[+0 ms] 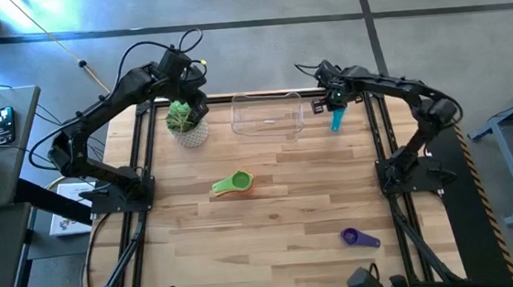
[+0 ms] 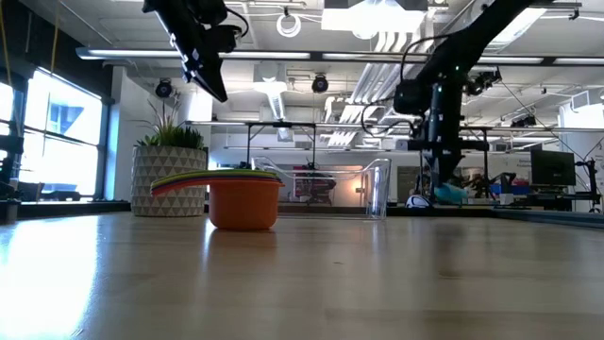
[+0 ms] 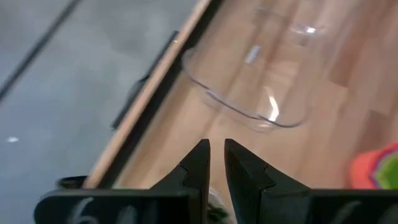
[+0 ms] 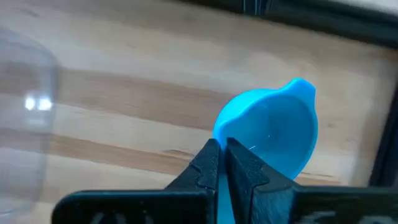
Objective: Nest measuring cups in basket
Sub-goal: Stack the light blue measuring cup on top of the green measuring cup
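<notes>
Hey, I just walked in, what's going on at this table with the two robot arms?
The robot is gathering measuring cups. The right gripper is shut on a light blue cup just right of the clear basket, which looks empty so far. The left gripper hangs above the plant pot, holding nothing visible. A nested stack of cups, green on top, sits mid-table, and a purple cup lies alone near the front right.

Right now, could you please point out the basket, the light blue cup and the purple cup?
basket (image 1: pixel 267 120): high view, on its clear floor.
light blue cup (image 4: pixel 273 134): right wrist view, inside its bowl.
purple cup (image 1: pixel 352 236): high view, on its bowl.
</notes>
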